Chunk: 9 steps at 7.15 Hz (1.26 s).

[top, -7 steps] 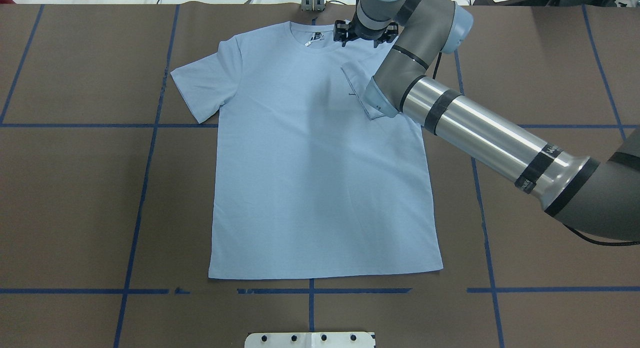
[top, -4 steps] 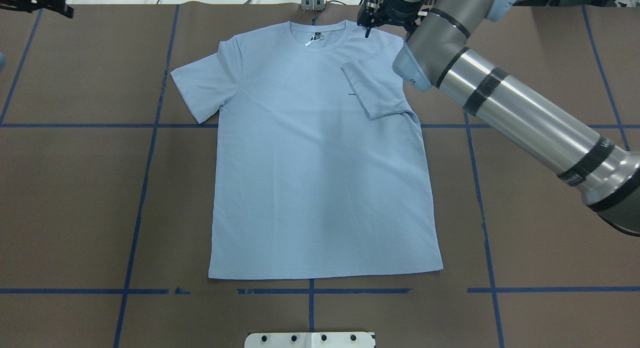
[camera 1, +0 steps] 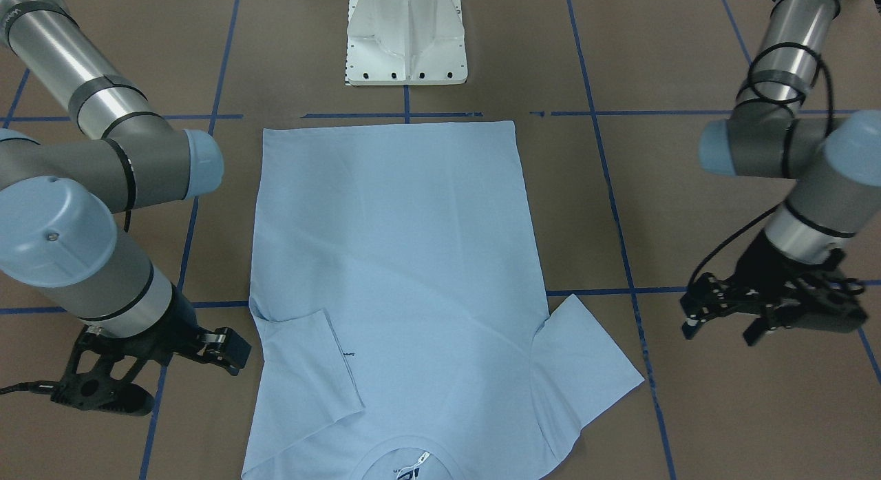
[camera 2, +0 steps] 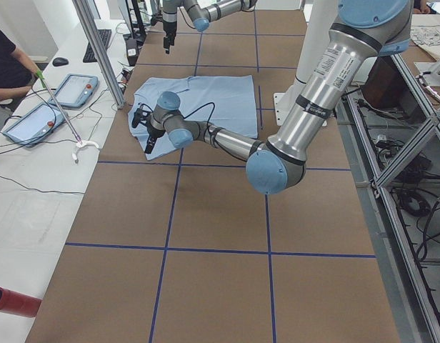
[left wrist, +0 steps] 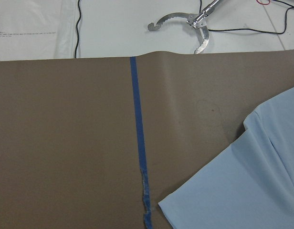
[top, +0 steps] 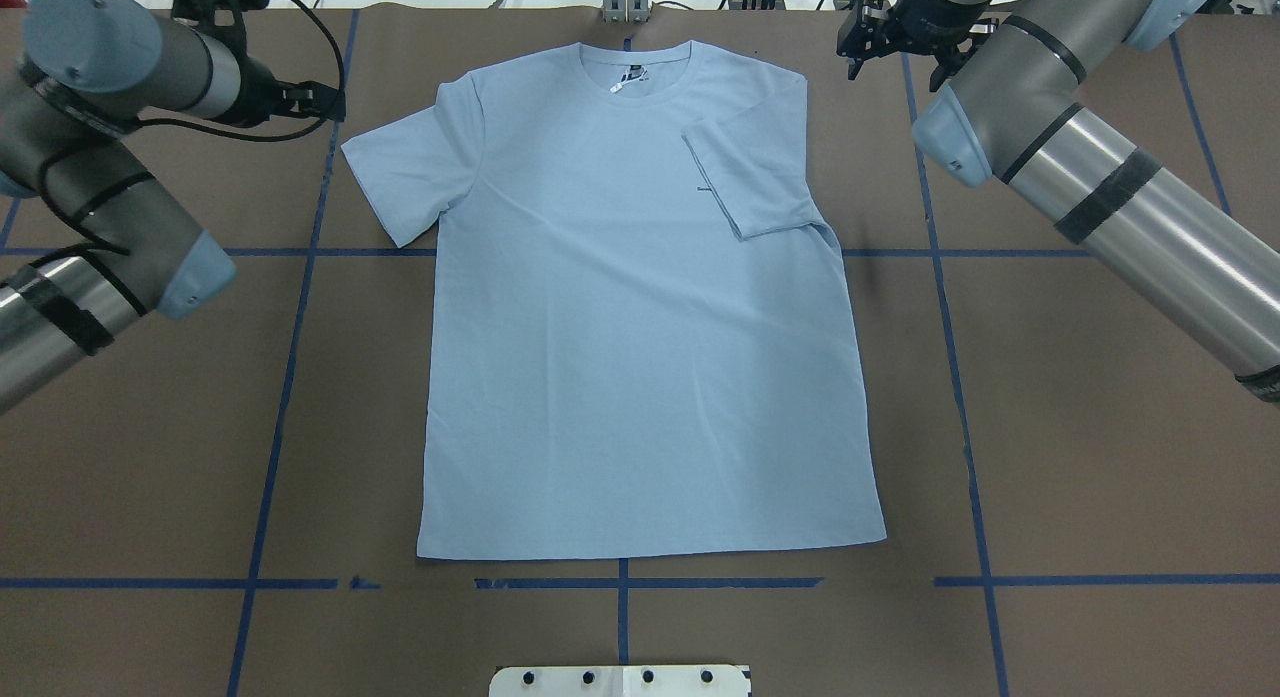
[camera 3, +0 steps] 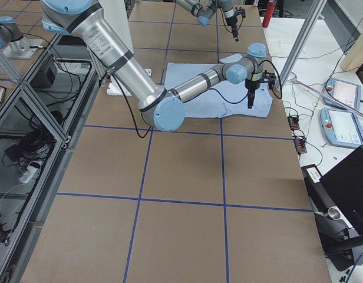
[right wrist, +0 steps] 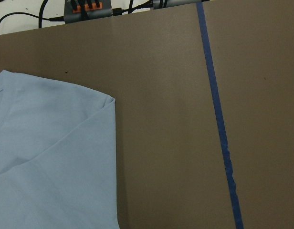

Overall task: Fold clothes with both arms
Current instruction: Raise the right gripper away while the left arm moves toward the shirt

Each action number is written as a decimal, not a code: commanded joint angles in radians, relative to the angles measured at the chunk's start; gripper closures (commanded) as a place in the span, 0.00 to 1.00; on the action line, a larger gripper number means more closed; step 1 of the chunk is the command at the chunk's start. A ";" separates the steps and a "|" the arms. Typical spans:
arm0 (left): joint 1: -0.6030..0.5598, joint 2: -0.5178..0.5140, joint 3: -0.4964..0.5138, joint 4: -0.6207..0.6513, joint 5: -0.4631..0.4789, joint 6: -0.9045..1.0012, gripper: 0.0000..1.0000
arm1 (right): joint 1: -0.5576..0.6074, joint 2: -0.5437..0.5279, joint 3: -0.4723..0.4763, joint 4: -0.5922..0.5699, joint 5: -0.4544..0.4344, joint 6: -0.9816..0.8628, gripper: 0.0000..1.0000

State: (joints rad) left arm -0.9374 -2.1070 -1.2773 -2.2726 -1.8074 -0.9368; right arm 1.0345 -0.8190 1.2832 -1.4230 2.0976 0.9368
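The pale light-blue T-shirt [top: 640, 357] lies flat and face up on the brown table, collar and neck label [top: 628, 77] at the far edge. Its sleeve [top: 750, 177] on my right side is folded inward over the chest; the other sleeve [top: 405, 177] is spread out. My right gripper [top: 893, 62] hovers open off the shirt, beyond the folded shoulder [right wrist: 56, 157]. Open and holding nothing, my left gripper [camera 1: 719, 328] hangs beside the spread sleeve [left wrist: 252, 181]. Neither wrist view shows any fingers.
Blue tape lines [top: 290, 377] grid the brown table cover. The white pedestal base [camera 1: 406, 39] stands at the near edge by the hem. A metal grabber tool [left wrist: 185, 24] and a power strip [right wrist: 87, 7] lie past the far edge. A person [camera 2: 6, 64] sits at the side bench.
My right arm has swung from over the collar and folded sleeve out to the right, off the shirt. My left arm has come into view at the far left.
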 commanded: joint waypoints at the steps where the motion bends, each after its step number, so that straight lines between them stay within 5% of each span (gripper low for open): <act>1: 0.065 -0.065 0.140 -0.045 0.146 -0.022 0.01 | 0.006 -0.002 0.001 0.000 0.001 -0.006 0.00; 4: 0.065 -0.117 0.274 -0.126 0.152 -0.022 0.03 | 0.006 -0.003 0.001 0.003 0.013 -0.006 0.00; 9: 0.077 -0.123 0.311 -0.162 0.151 -0.022 0.14 | 0.006 0.001 -0.002 0.003 0.013 -0.004 0.00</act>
State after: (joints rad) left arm -0.8650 -2.2297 -0.9707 -2.4300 -1.6566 -0.9587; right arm 1.0400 -0.8198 1.2810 -1.4205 2.1108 0.9314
